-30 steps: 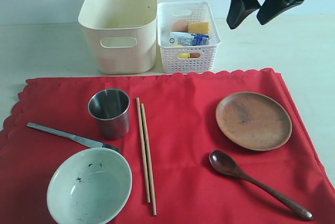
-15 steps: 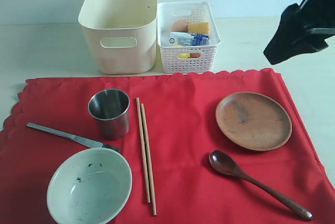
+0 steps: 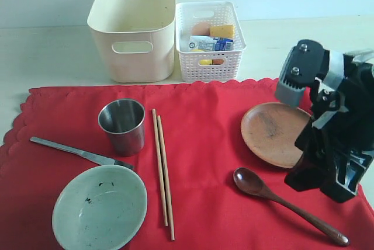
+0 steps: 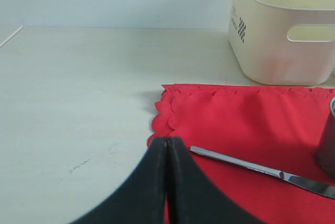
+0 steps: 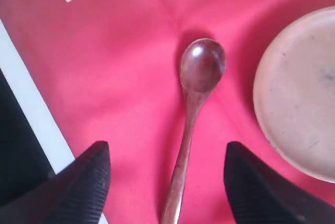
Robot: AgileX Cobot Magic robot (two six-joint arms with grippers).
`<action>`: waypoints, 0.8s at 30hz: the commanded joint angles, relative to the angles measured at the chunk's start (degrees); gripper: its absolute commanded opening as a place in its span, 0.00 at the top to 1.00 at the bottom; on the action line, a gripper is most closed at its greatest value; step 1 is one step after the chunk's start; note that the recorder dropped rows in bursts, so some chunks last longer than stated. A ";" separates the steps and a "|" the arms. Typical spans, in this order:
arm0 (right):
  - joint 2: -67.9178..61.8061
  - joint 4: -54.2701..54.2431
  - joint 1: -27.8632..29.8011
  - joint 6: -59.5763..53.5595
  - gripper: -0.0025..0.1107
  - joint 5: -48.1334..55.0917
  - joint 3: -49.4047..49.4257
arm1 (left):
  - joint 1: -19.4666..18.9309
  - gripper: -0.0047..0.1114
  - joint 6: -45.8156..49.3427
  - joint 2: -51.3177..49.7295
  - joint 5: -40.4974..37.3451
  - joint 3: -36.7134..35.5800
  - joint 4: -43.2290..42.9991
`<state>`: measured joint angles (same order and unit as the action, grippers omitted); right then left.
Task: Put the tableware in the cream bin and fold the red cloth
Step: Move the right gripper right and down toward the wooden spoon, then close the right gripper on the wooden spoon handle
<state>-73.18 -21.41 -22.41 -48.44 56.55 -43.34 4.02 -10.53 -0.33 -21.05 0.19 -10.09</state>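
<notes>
The red cloth lies spread on the table. On it are a steel cup, a chopstick pair, a metal knife, a pale bowl, a brown plate and a dark wooden spoon. Behind the cloth stands the cream bin, which looks empty. My right gripper hangs open over the spoon handle, one finger on each side, beside the plate. My left gripper is shut on nothing, near the cloth's scalloped corner and the knife.
A white lattice basket with food items and a small carton stands right of the cream bin. Bare pale table lies left of the cloth. The right arm covers part of the plate's right edge.
My right arm has swung down from the upper right of the exterior view to just above the spoon handle, next to the plate. Nothing on the cloth has moved.
</notes>
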 commanded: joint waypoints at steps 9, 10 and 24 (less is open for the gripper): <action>-7.10 0.00 -0.22 -1.71 0.45 -8.07 3.72 | -0.06 0.96 -0.19 0.33 0.32 -0.19 0.50; -7.89 0.00 -0.22 -1.71 0.45 -8.45 3.72 | -0.06 0.96 -0.19 0.33 0.32 -0.19 0.50; -16.96 -0.68 -0.22 1.01 0.45 -14.79 3.72 | -0.06 0.96 -0.19 0.33 0.32 -0.19 0.50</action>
<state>-89.27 -21.45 -22.41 -48.85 43.06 -39.85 4.02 -10.53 -0.33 -21.05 0.19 -10.09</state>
